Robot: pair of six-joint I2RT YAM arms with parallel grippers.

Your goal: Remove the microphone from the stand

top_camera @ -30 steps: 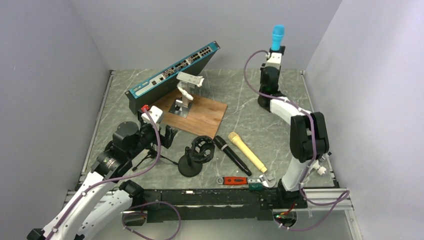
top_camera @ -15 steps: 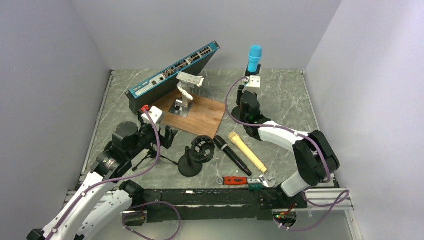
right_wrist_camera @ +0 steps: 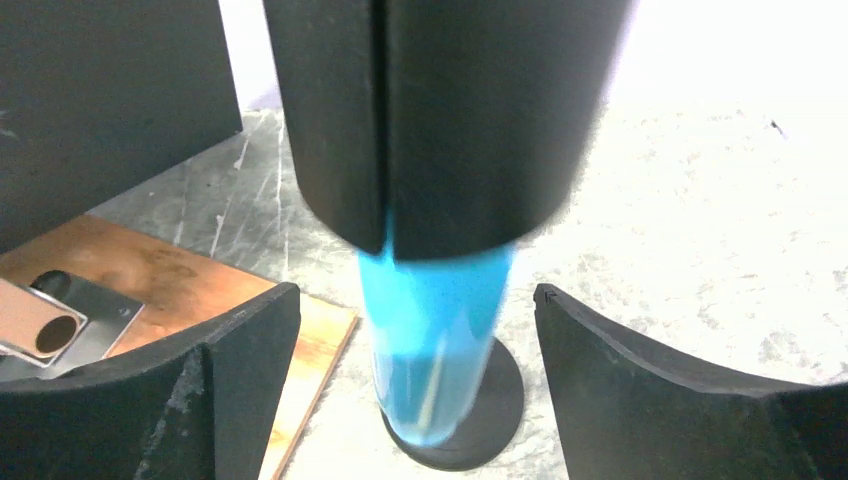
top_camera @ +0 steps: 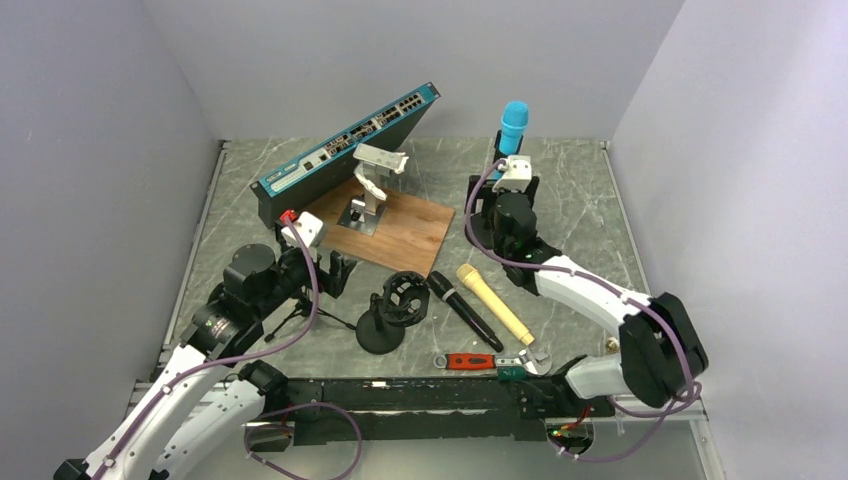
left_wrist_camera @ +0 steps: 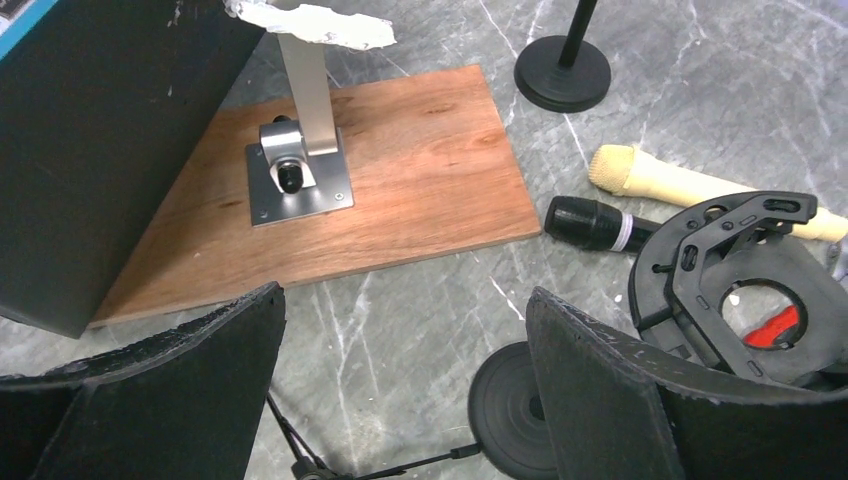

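1. Noting blue microphone point(top_camera: 514, 117) upright, right of the wooden board point(top_camera: 400, 230), above the round stand base point(right_wrist_camera: 508, 395).
2. We see right gripper point(right_wrist_camera: 412, 295) fingers spread around it, untouching.
3. Left gripper point(left_wrist_camera: 405, 300) spread, near the board.

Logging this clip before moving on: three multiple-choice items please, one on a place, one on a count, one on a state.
1. Where is the blue microphone? A) upright in its stand at the back of the table B) lying flat at the near edge C) off the table
2. How many microphones lie flat on the table? A) one B) two C) four
3. How is the right tool? A) shut on the microphone B) open, a finger either side of it C) out of view
Answers: 1 A, the stand's round base shows beneath it; 2 B, the black microphone and the cream microphone; 3 B, gaps show beside both fingers.
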